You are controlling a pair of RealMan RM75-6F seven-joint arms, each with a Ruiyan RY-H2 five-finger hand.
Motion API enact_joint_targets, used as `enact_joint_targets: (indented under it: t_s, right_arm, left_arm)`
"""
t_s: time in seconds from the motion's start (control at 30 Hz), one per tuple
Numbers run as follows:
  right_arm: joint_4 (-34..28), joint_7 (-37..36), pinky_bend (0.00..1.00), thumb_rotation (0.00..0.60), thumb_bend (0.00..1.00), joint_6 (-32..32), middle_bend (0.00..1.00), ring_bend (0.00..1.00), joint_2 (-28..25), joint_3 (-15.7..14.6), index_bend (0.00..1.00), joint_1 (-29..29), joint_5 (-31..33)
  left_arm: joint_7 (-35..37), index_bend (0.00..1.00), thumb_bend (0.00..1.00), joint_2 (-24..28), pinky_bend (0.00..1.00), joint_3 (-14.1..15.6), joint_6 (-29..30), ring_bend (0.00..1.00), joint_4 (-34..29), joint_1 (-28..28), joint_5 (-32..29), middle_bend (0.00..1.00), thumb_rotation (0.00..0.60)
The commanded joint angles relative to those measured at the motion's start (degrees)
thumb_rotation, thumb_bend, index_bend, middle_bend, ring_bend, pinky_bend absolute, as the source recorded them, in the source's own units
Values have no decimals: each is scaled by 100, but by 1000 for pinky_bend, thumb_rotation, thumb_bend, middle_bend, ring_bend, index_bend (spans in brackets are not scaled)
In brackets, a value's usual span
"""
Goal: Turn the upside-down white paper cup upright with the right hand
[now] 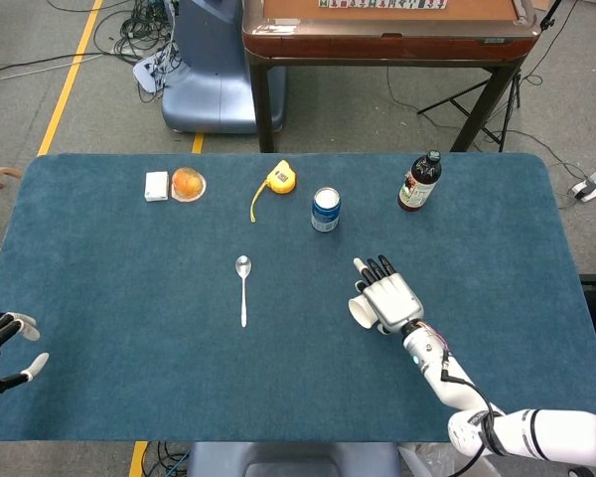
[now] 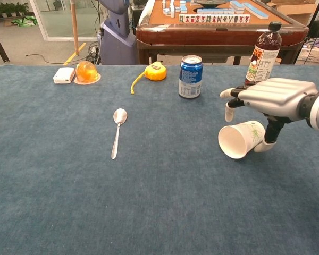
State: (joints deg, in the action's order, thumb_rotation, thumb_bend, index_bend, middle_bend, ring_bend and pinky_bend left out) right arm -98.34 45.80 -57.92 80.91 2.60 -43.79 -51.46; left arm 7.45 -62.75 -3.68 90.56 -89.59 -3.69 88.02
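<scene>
The white paper cup (image 2: 239, 139) lies on its side on the blue table cover, its mouth facing the front left and its base toward the right. From the head view only its rim (image 1: 359, 311) shows under my right hand (image 1: 389, 298). My right hand (image 2: 271, 98) hovers palm-down just above the cup with fingers stretched out over it. Its thumb (image 2: 266, 143) hangs down at the cup's base end, touching or nearly touching it. The hand does not grip the cup. My left hand (image 1: 0, 343) hovers over the table's front left edge with fingers apart, holding nothing.
A blue can (image 2: 190, 77) stands behind and left of the cup, a dark bottle (image 2: 262, 56) behind the hand. A spoon (image 2: 117, 130) lies mid-table. A yellow tape measure (image 1: 281, 178), an orange jelly cup (image 1: 188, 185) and a white box (image 1: 156, 186) sit at the back.
</scene>
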Motion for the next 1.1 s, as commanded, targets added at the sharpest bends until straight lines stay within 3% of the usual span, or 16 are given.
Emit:
enact_joint_targets:
  t_s: [0.03,0.57,1.1]
  right_arm:
    - [50,28,0,600,0,5,0,0,47,-13,315,-29,41]
    - [295,1,0,600,0,-68,2,0,247,-82,390,-76,58]
    - [532,-479,0,600,7,-244,55,0,403,-108,537,103,-486]
  left_arm:
    - [14,539,171,5,597,-4,0,298,2,2,-8,407,600]
    - [40,540,171,15,597,-8,-5,299,-1,5,-12,408,600]
    - [62,540,171,24,597,-13,5,299,1,13,-15,407,600]
